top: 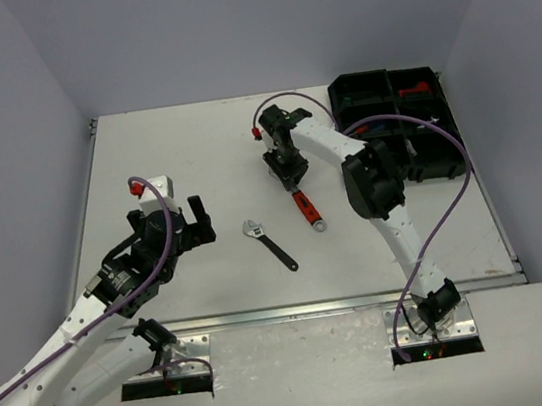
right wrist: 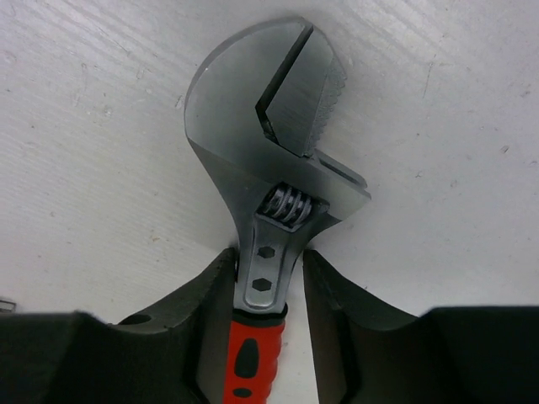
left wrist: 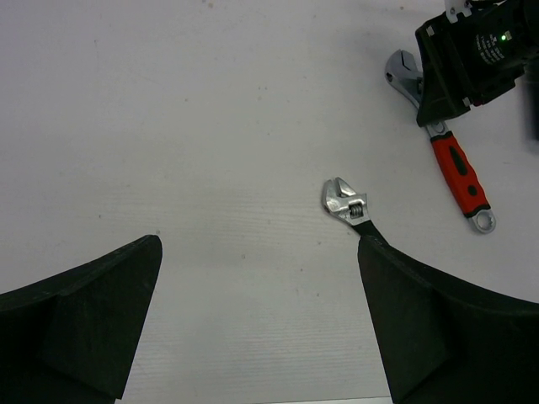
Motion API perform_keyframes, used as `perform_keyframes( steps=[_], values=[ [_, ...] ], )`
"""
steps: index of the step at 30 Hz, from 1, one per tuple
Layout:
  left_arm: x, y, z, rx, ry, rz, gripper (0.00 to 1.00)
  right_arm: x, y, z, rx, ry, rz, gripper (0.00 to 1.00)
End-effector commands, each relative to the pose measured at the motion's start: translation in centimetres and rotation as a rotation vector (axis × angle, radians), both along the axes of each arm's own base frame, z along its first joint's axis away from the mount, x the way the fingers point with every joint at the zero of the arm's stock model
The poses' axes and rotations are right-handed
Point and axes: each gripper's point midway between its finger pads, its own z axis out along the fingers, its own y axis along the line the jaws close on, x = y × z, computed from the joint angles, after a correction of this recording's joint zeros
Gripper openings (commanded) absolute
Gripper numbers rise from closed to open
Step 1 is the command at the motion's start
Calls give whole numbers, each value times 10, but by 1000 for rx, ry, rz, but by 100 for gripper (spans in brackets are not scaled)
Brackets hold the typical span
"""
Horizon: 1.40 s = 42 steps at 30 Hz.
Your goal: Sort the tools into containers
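A red-handled adjustable wrench (top: 306,208) lies on the white table, silver head toward the back. My right gripper (top: 286,165) is down over its head end. In the right wrist view the fingers straddle the wrench (right wrist: 269,168) just below its thumbwheel. The left finger (right wrist: 210,295) touches the shank and a thin gap shows at the right finger, and the gripper (right wrist: 269,257) is closing. A black-handled adjustable wrench (top: 269,243) lies left of it, alone. My left gripper (top: 185,225) is open and empty, hovering left of that wrench (left wrist: 345,202). The black organiser tray (top: 392,85) stands back right.
Some tray compartments hold red and blue tool parts (top: 417,89). The right arm's elbow (top: 374,183) and purple cable hang over the tray's near edge. In the left wrist view the right gripper's body (left wrist: 472,50) covers the red wrench's neck.
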Motion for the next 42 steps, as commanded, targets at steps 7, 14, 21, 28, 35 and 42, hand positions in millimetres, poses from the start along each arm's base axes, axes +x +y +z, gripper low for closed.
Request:
perform_keyframes(
  steps=[7,14,21,28,35,42],
  values=[
    [3,-3,12,-37,-51,-12,100,-27,-10,-27,-38,130,-64,0],
    [2,-3,14,-45,-58,-18,100,-13,2,27,50,10,-114,0],
    [1,-3,16,-52,-68,-18,100,-7,10,76,147,-83,-141,0],
    [1,-2,17,-56,-72,-18,100,-7,6,121,212,-171,-164,0],
    [0,-2,18,-59,-75,-20,100,-9,-19,156,260,-246,-239,0],
    [0,-3,20,-66,-82,-29,100,-12,-64,185,321,-326,-350,0]
  ],
)
